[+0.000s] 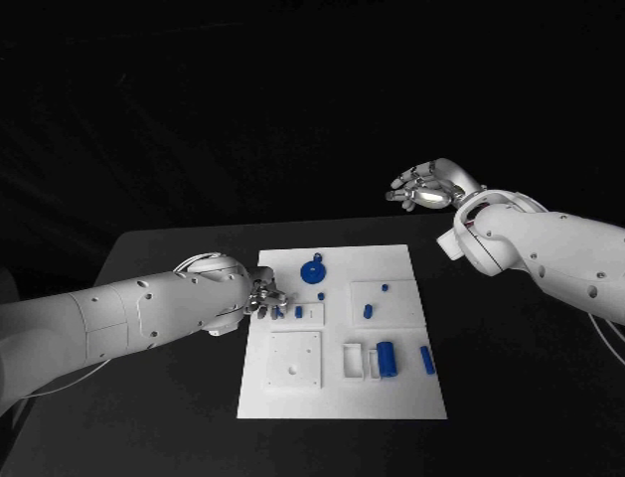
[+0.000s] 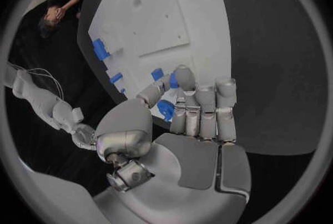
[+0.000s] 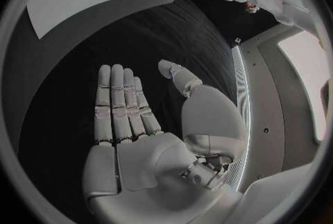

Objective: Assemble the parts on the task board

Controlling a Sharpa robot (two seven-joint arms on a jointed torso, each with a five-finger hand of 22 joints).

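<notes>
Your silver left hand (image 1: 259, 298) pinches a small blue part (image 2: 166, 108) over the white task board's (image 1: 398, 397) left edge; your silver right hand (image 3: 135, 124) hovers part open, holding nothing.

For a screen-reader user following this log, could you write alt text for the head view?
A white task board lies mid-table with small blue parts on it. The left robot hand sits at the board's left edge, by the parts there; whether it grips one is unclear. The right robot hand is raised beyond the table's far edge, holding nothing.
</notes>
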